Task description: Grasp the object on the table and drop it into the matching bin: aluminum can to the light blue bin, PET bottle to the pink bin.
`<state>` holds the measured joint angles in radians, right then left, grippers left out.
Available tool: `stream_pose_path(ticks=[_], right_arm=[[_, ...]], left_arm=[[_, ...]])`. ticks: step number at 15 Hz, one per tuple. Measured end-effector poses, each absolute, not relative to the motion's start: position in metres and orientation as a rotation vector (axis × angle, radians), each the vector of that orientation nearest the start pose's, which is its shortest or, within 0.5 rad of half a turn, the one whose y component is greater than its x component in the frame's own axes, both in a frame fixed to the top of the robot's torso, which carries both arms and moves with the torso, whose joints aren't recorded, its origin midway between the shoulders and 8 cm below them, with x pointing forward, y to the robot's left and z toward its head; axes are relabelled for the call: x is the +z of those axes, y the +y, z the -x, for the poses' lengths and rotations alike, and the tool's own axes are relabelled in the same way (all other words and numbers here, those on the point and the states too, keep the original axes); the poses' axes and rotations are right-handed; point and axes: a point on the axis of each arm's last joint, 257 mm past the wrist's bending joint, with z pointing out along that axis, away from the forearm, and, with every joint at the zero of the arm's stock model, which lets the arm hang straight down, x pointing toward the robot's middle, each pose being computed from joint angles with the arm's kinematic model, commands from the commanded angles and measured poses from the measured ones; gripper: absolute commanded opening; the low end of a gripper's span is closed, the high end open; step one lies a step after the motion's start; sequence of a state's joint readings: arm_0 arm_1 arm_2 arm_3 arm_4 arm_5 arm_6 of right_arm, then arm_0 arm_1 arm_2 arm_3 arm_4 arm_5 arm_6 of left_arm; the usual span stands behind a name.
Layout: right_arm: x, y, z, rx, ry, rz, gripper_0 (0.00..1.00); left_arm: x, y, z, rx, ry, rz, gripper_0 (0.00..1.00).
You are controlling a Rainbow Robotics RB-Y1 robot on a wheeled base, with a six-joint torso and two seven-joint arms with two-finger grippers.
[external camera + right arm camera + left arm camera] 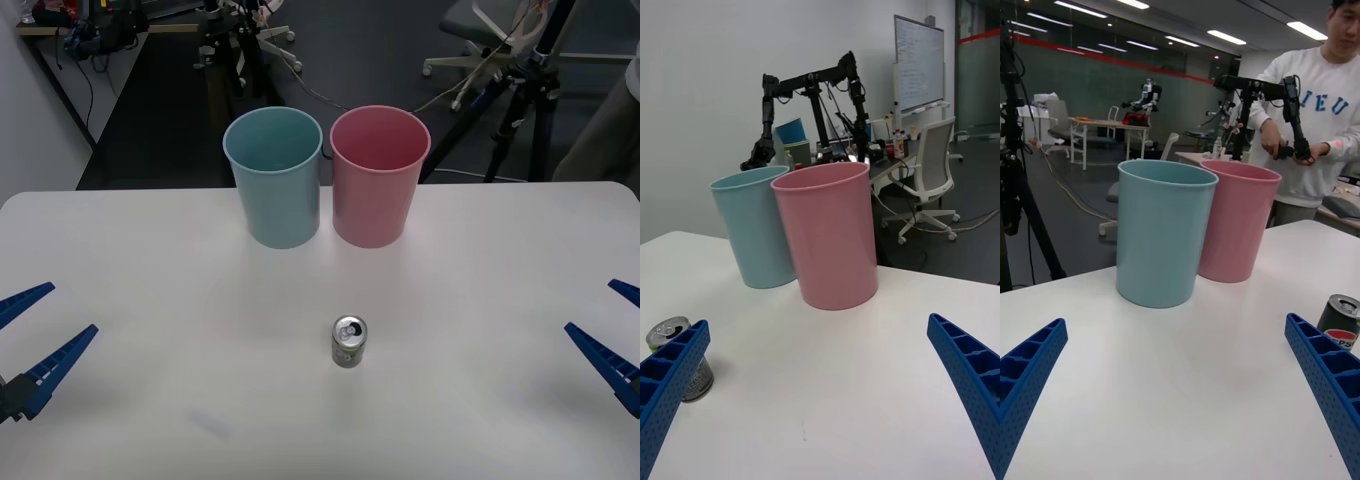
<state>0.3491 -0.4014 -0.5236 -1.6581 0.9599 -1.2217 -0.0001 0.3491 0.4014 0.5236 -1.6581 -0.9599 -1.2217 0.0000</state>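
Left end effector (30,342) spread above the table, right end effector (612,338) likewise, can (349,341) between

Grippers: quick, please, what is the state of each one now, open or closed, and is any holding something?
Left gripper: open, holding nothing, at the table's left edge.
Right gripper: open, holding nothing, at the right edge.

Both the left gripper (28,338) and the right gripper (618,335) have long, tapering bright blue plastic fingers (1324,375), ribbed into cells along their upper sides.
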Motion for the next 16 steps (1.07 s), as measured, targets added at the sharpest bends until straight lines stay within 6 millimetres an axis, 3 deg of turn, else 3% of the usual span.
stream_pose_path(ticks=[8, 16], right_arm=[[-0.186, -0.315, -0.327, 0.585, 1.462, 0.441, 1.0], [-0.219, -0.273, -0.278, 0.543, 1.444, 0.624, 1.0]], left_arm=[[-0.169, 0.33, -0.342, -0.567, 1.441, -0.465, 1.0], [-0.169, 0.33, -0.342, -0.567, 1.441, -0.465, 1.0]])
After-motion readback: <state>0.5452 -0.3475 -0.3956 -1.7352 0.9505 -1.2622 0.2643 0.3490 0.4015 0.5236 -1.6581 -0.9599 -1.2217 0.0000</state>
